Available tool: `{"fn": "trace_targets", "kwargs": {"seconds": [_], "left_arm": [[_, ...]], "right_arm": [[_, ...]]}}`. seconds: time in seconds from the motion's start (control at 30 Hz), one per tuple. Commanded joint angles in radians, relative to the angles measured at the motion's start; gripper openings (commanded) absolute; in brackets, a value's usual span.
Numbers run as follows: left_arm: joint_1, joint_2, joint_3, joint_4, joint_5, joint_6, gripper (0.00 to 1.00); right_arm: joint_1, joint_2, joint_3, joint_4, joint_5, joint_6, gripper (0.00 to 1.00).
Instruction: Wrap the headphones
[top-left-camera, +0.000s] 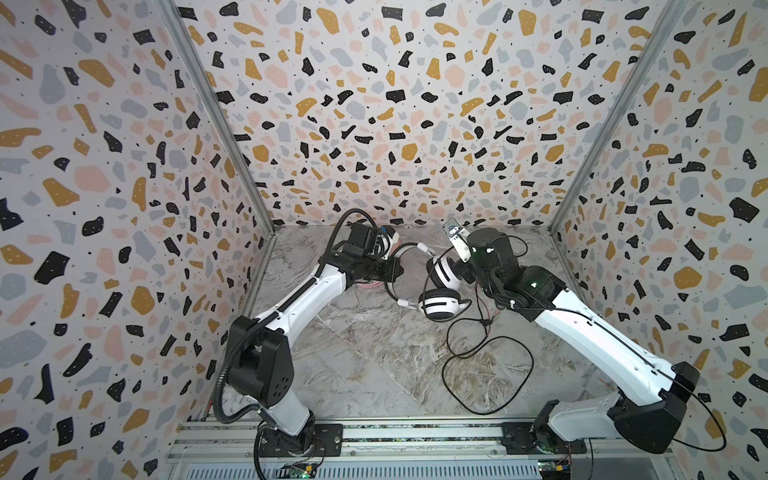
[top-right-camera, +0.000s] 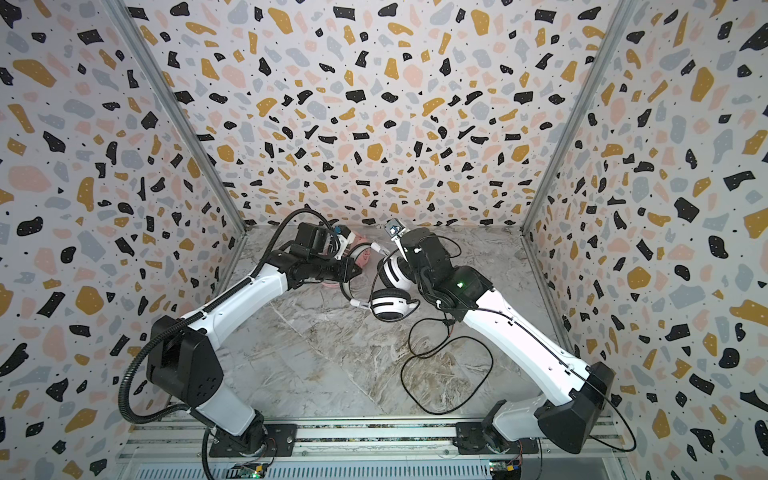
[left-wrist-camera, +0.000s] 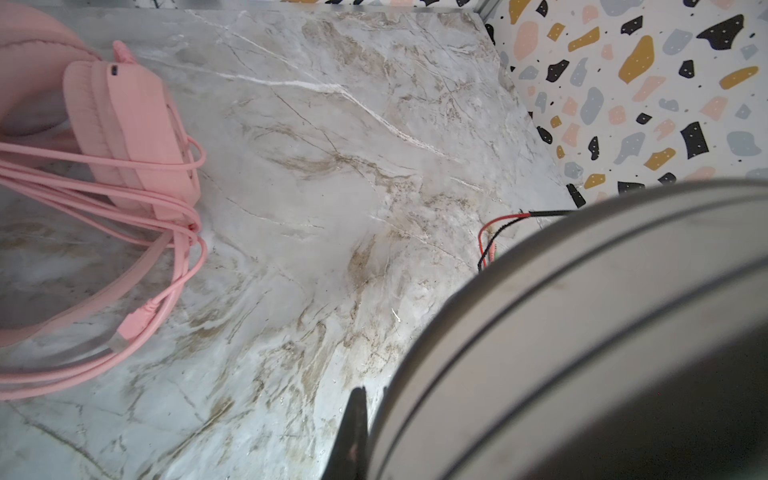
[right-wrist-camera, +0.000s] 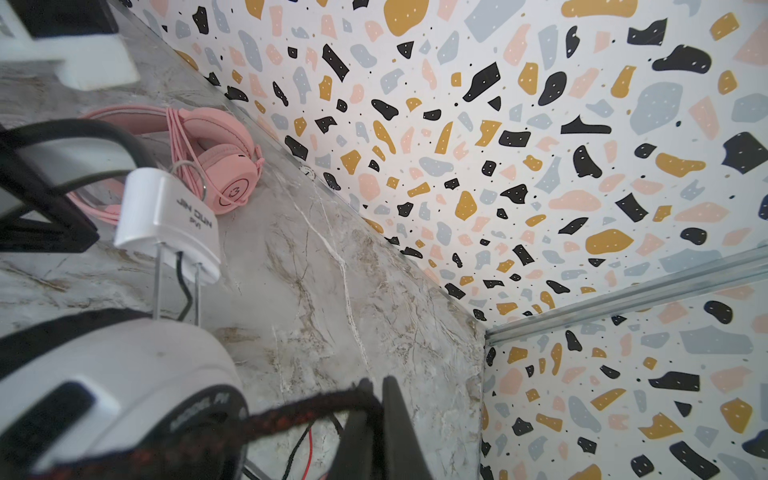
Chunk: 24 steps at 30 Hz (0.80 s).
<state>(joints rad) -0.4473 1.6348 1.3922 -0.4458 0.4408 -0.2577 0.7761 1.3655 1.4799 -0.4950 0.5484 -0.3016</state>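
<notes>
The step in hand looks like winding the black cable (top-left-camera: 490, 374) onto the white-and-black headphones (top-left-camera: 440, 305). The left gripper (top-left-camera: 392, 270) is closed, and by the look of the left wrist view it clamps that set's headband, which fills the frame right beside the 1 jaw in sight. The right gripper (right-wrist-camera: 374, 386) is closed on the braided cable close to an earcup.

To do this well, the left arm should hold the band steady and raised off the marble table (top-left-camera: 353, 353). The right arm can then lead the cable round the band between the 2 cups, keeping light tension so each turn lies beside the last. Most of the cable lies slack in a big loop, well apart from the pink headphones (right-wrist-camera: 224, 166) on the robot-base side, so it needs room to feed without kinking. Thin red and black wires (left-wrist-camera: 482, 241) run near the grip; whose they are cannot be told, and they could snag.

The white-and-black set sits near the pink headphones, on their right-arm side. It has white cups with black pads, thin metal slider rods and a white block with printed lettering. Its cable is black flecked with red. The pink set appears already wrapped, with pink cable looped over its band and the plug resting on the table.
</notes>
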Motion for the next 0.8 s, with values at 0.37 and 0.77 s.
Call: {"fn": "trace_targets", "kwargs": {"seconds": [0.37, 0.77], "left_arm": [[-0.061, -0.051, 0.049, 0.037, 0.091, 0.085, 0.00], [-0.095, -0.089, 0.035, 0.071, 0.163, 0.124, 0.00]], "right_arm": [[-0.037, 0.122, 0.120, -0.030, -0.154, -0.072, 0.06], [-0.104, 0.199, 0.144, -0.063, -0.166, -0.010, 0.07]]}}
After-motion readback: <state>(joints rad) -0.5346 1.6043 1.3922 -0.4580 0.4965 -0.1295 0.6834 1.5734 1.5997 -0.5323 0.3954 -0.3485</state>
